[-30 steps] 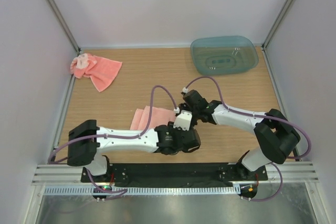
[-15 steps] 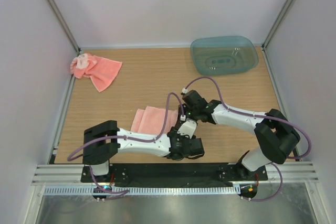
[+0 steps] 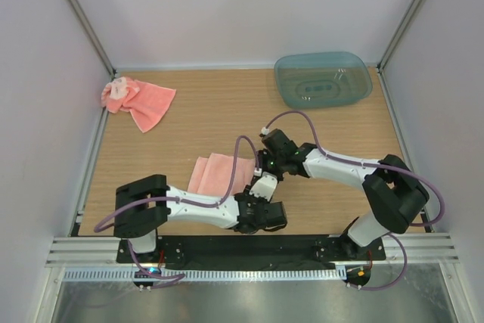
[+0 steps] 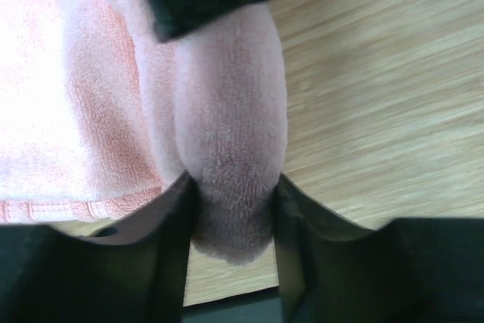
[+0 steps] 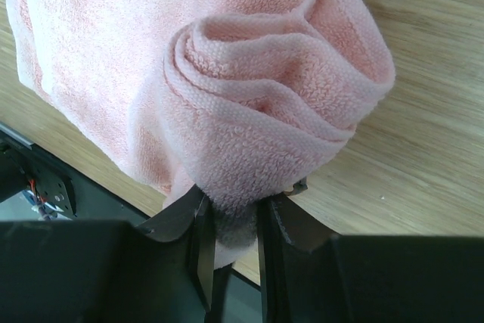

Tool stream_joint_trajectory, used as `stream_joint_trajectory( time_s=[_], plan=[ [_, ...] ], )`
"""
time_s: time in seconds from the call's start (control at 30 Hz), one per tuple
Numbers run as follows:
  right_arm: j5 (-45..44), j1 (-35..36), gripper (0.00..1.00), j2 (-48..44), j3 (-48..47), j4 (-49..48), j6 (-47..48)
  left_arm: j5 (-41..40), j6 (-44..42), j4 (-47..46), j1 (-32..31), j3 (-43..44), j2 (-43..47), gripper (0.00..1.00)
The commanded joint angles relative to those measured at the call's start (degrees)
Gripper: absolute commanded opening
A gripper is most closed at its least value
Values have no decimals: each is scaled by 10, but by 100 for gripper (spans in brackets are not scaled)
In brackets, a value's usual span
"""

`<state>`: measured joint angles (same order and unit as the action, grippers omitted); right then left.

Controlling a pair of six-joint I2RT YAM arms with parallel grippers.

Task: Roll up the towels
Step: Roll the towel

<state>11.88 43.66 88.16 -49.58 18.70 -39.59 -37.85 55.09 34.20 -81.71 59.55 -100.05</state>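
1. Left gripper (image 4: 234,225) is squeezed shut on one end of the rolled part of the towel (image 4: 227,149). Its two black fingers (image 4: 151,262) press on both sides of the roll.
2. Right gripper (image 5: 231,251) is closed tight too. It pinches the other end of the same roll, where the soft layers curl round like a snail shell.
3. The towel is pink. It lies on the table (image 3: 212,119), close to the near edge, about the middle.
4. Its right side is rolled up. Its left side lies flat on the wood.
5. The two grippers meet at the roll. The left one comes from the near side and the right one from the far side.
6. A second towel (image 3: 144,102) lies in a bunched heap by the far left corner, well apart from the arms.
7. A blue-green tub (image 3: 323,81) sits in the far right corner.
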Motion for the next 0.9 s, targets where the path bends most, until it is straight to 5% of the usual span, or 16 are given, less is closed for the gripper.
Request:
stream_joint_trajectory(
  time_s=[0.0,0.13,0.37,0.47,0.7,0.87],
  plan=[
    [22,1,12,14,-13,9,-1,76,4,-71,23,-58,-1,30],
    [26,1,15,29,-20,7,2,109,-16,-108,43,-87,31,13],
    [43,-25,53,80,-64,0,16,166,-28,-158,56,-134,91,1],
    [50,-41,62,116,-99,6,31,167,-19,-158,58,-152,119,0],
    [31,-75,61,158,-126,24,55,168,-10,-171,66,-203,201,0],
    [12,-96,41,145,-119,44,73,185,-2,-190,82,-238,259,0]
  ],
)
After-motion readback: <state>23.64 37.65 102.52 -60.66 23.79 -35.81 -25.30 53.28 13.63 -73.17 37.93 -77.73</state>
